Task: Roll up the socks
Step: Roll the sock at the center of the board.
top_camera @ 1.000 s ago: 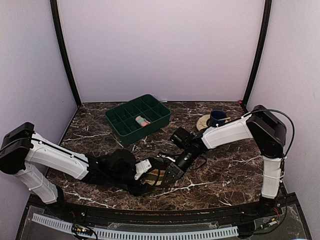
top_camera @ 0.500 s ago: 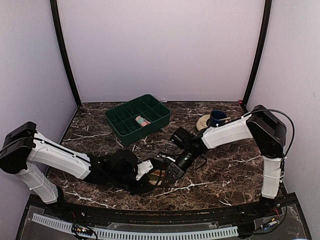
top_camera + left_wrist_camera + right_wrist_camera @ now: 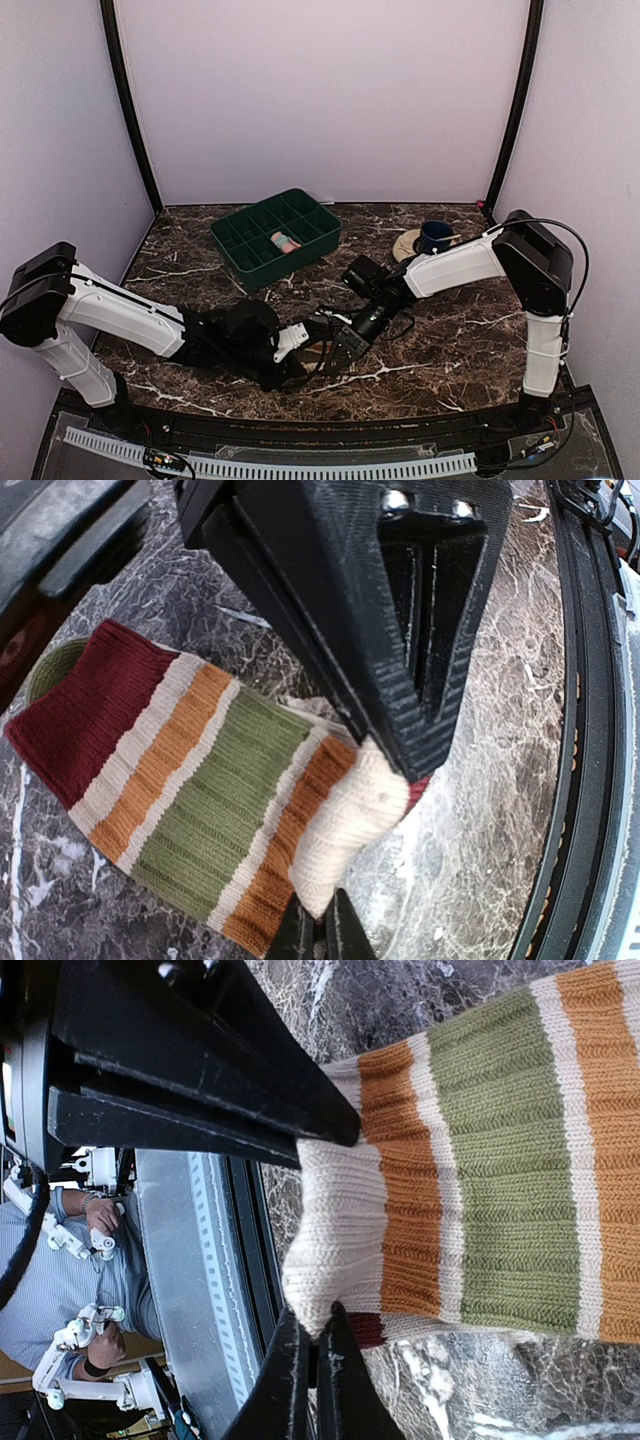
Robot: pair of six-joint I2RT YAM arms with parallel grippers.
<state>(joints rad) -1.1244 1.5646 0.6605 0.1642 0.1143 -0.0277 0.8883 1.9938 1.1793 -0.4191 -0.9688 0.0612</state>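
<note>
— From overhead, where are the arms?

— Both reach across the marble worktop [image 3: 470,330] to a spot in front of the green tray [image 3: 240,240], on the side nearer us. The left claw [image 3: 312,343] and the right claw [image 3: 335,355] meet tip to tip there. What they hold lies there too, but the black metal covers most of it. A pink sock [image 3: 285,241] sits rolled in one of the tray's right-hand compartments.

— And the left wrist camera?

— It shows a striped sock [image 3: 190,780] with maroon, cream, orange and olive bands, lying flat on the marble. Its cream end is lifted. The left claw [image 3: 312,932] is pinched tight on that end at the bottom edge, and the right claw's big black finger [image 3: 400,680] meets the same end from above.

— The right wrist camera?

— Much the same, mirrored. The right claw [image 3: 308,1355] is clamped on the cream edge, its tips almost together. The left claw's finger [image 3: 250,1110] touches the sock just beside it.
</note>
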